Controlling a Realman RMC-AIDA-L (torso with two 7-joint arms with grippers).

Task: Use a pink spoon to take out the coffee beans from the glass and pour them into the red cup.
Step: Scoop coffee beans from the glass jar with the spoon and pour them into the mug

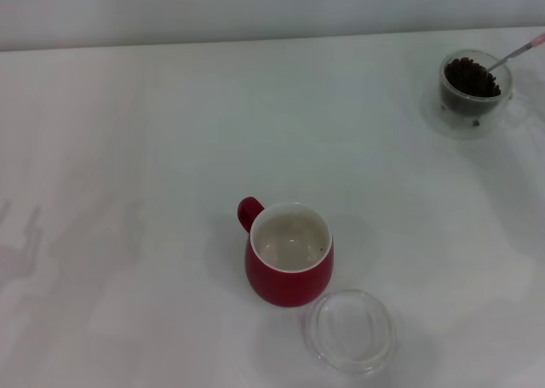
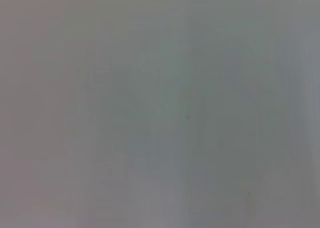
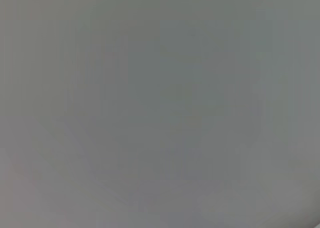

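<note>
In the head view the red cup [image 1: 289,255] stands near the table's middle front, its white inside showing a speck or two and its loop handle turned to the far left. The glass [image 1: 473,86] sits at the far right, filled with dark coffee beans [image 1: 471,76]. The pink spoon [image 1: 515,54], held by the right gripper, is in the glass, its metal stem leaning out over the rim to the right and its pink end reaching the picture's edge. Neither gripper appears in any view; both wrist views show only a plain grey surface.
A shallow clear round dish [image 1: 351,330] lies just right of and in front of the red cup. The white table [image 1: 128,192] stretches bare to the left; its far edge meets a pale wall.
</note>
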